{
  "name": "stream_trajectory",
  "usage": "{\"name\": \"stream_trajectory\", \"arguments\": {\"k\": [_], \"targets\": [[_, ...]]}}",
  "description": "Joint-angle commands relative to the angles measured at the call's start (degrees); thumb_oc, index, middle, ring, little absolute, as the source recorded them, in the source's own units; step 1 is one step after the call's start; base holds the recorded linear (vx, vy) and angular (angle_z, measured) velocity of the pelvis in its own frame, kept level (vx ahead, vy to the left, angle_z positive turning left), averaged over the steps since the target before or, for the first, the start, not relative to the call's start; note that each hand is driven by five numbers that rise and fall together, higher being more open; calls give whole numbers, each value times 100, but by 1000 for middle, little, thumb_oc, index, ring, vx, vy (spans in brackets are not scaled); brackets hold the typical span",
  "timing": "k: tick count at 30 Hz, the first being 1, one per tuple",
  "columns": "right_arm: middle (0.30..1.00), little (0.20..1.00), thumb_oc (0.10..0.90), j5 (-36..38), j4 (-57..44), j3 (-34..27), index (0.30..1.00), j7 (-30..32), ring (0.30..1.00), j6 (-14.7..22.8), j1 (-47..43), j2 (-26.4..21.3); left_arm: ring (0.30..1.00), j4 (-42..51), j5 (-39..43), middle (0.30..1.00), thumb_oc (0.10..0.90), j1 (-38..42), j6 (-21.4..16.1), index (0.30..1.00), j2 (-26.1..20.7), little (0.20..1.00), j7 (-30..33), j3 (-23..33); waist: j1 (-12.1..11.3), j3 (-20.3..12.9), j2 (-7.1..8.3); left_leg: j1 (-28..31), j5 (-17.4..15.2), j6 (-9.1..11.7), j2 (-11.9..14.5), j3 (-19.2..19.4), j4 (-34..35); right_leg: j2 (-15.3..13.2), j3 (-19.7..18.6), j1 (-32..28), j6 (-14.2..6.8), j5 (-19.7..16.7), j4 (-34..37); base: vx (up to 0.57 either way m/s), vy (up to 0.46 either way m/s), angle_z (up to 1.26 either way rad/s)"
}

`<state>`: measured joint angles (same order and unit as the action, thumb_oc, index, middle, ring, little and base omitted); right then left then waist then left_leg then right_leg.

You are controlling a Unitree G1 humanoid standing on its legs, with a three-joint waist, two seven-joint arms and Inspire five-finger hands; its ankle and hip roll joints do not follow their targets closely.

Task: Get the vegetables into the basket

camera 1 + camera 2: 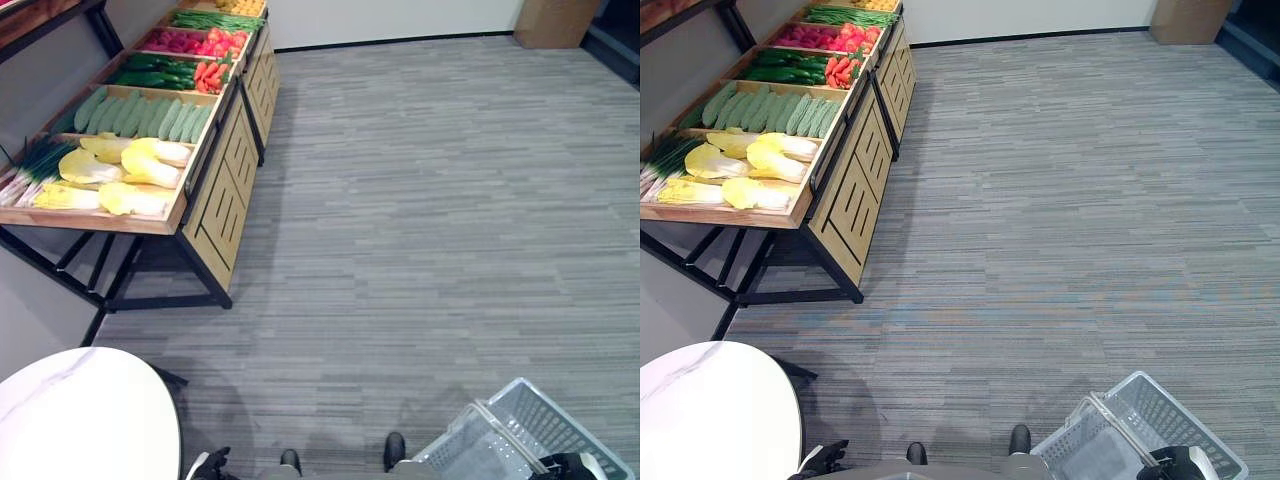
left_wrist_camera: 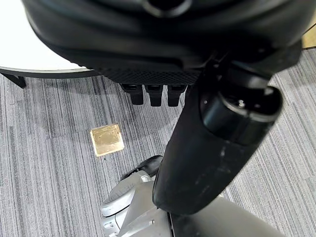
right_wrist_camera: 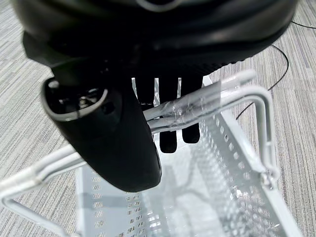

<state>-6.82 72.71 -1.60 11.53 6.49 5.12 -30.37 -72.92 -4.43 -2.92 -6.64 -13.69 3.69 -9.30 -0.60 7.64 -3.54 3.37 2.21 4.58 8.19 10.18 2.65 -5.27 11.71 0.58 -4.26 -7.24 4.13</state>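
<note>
Vegetables lie in the bins of a wooden stand [image 1: 225, 190] at the far left: yellow cabbages [image 1: 140, 165], pale green cucumbers [image 1: 140, 115], orange carrots [image 1: 208, 76], green beans [image 1: 215, 20] and spring onions [image 1: 35, 165]. A grey-white plastic basket [image 1: 560, 415] hangs low at my right side with nothing in it. My right hand [image 3: 113, 143] is curled round the basket's taped handles [image 3: 222, 94]. Down at my left side, my left hand [image 2: 212, 148] hangs with relaxed fingers and holds nothing. Both hands are far from the stand.
A white round table [image 1: 80, 420] stands close at the lower left, between me and the stand. Grey carpet stretches ahead to the wall. A brown box [image 1: 555, 22] sits at the far right. A brass floor plate [image 2: 106, 139] lies near the table.
</note>
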Motion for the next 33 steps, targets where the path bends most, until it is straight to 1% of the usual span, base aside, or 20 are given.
{"name": "stream_trajectory", "arguments": {"k": [1,4,5,6,8,9,10,11,13,15,16,17,20,21,22,24,28,29,30,33], "targets": [[300,300,400,221,-231,23,300,278,300,181,-484,-216,1000,-135,-18,1000,900,468,-45,1000,-157,1000,113,-80,-21,312,322,-343,170,16,82,-461,-469,-146,-242,22,-6,711,-1068,-62,-158,4],[300,300,400,219,-274,52,300,279,300,194,-436,-194,1000,-197,-82,1000,900,570,-10,1000,-186,1000,149,-91,-21,428,354,-639,211,96,89,-561,-1124,-116,-235,-27,92,753,-1094,6,-154,14],[300,300,400,242,-319,35,300,292,300,201,-398,-181,1000,-170,-39,1000,900,600,-15,1000,-196,1000,172,-76,-28,497,375,-852,360,153,90,-614,-1477,-110,-199,-69,147,764,-1080,22,-160,33],[300,300,400,264,-295,20,300,305,300,191,-377,-182,1000,-135,134,1000,900,634,-20,1000,-196,1000,208,4,-53,583,404,-1134,520,191,-28,-907,-1925,-100,-189,-99,179,773,-1072,48,-125,40],[300,300,400,319,-123,-28,300,317,300,168,-357,-186,1000,-191,201,1000,900,642,-20,1000,-167,1000,233,13,-88,610,408,-1303,559,159,-123,-991,-1569,-112,-184,-169,152,794,-986,140,-30,9],[300,300,400,359,-29,-56,300,329,300,170,-344,-197,1000,-241,171,1000,900,601,-23,1000,-164,1000,238,2,-132,579,399,-1451,613,101,-67,-902,-1063,-97,-215,-242,111,805,-894,297,89,14],[300,300,400,361,16,-28,300,346,300,162,-308,-186,1000,-310,115,1000,900,573,-14,1000,-143,1000,274,-6,-187,553,353,-1560,926,114,96,-759,-537,-42,-240,-354,80,857,-842,435,178,30],[300,300,400,362,29,-14,300,354,300,153,-301,-200,1000,-305,98,1000,900,544,-8,1000,-118,1000,294,-16,-255,534,320,-1719,1091,147,182,-609,-186,-6,-286,-548,49,964,-781,405,198,54],[300,300,400,360,50,8,300,332,300,152,-304,-189,1000,-350,65,1000,900,502,-6,1000,-113,1000,286,6,-321,493,329,-1694,1182,163,210,-565,-171,-10,-397,-742,-4,1032,-731,326,192,-9],[300,300,400,336,81,3,300,331,300,133,-254,-113,1000,-375,20,1000,900,437,5,1000,-127,1000,282,15,-357,382,374,-1595,1090,78,187,-472,-159,-118,-454,-877,-89,1117,-735,308,263,-73],[300,300,400,347,32,-4,300,353,300,138,-233,-25,1000,-411,-41,1000,900,454,-8,1000,-150,1000,298,3,-360,340,454,-1630,1019,6,84,-355,-309,-265,-464,-884,-144,1089,-765,282,313,-78],[300,300,400,359,37,-9,300,346,300,125,-254,-14,1000,-404,-78,1000,900,472,-6,1000,-161,1000,293,-18,-362,324,493,-1622,935,-53,14,-337,-354,-342,-497,-852,-199,1027,-791,235,302,-53],[300,300,400,358,103,86,300,355,300,94,-422,58,1000,-321,-59,1000,900,557,-41,1000,-232,1000,300,-73,-378,308,615,-1697,691,-195,-180,-203,-592,-604,-620,-679,-365,638,-911,121,202,0],[300,300,400,358,105,88,300,356,300,95,-425,59,1000,-321,-59,1000,900,558,-41,1000,-234,1000,300,-72,-382,303,620,-1706,684,-198,-181,-196,-601,-607,-627,-670,-368,637,-912,128,216,9],[300,300,400,289,76,203,300,328,300,64,-492,113,1000,-237,34,1000,900,618,-60,1000,-295,1000,309,-49,-413,313,691,-1766,561,-272,-279,-162,-691,-733,-687,-616,-435,343,-934,97,197,-4],[300,300,400,323,43,246,300,362,300,62,-632,142,1000,-203,63,1000,900,709,-47,1000,-325,1000,366,-62,-428,340,720,-1794,458,-334,-369,-129,-733,-798,-707,-432,-464,148,-1049,107,216,-11],[300,300,400,321,41,296,300,364,300,58,-743,160,1000,-149,51,1000,900,761,-57,1000,-371,1000,398,-83,-460,381,791,-1809,244,-474,-579,-75,-839,-959,-712,-359,-577,-386,-1151,88,132,-12],[300,300,400,321,41,296,300,364,300,58,-744,160,1000,-149,52,1000,900,761,-57,1000,-372,1000,398,-83,-462,382,792,-1809,241,-476,-580,-73,-841,-961,-714,-360,-579,-388,-1148,72,113,-1],[300,300,400,315,33,301,300,369,300,51,-785,147,1000,-112,40,1000,900,758,-67,1000,-382,1000,394,-112,-484,392,794,-1820,183,-513,-632,-46,-863,-999,-699,-328,-616,-573,-1160,67,101,1],[300,300,400,285,12,316,300,372,300,49,-808,172,1000,-159,-4,1000,900,774,-71,1000,-398,1000,389,-113,-497,397,818,-1800,119,-549,-677,-3,-863,-1055,-662,-308,-655,-787,-1154,69,91,-5]]}}
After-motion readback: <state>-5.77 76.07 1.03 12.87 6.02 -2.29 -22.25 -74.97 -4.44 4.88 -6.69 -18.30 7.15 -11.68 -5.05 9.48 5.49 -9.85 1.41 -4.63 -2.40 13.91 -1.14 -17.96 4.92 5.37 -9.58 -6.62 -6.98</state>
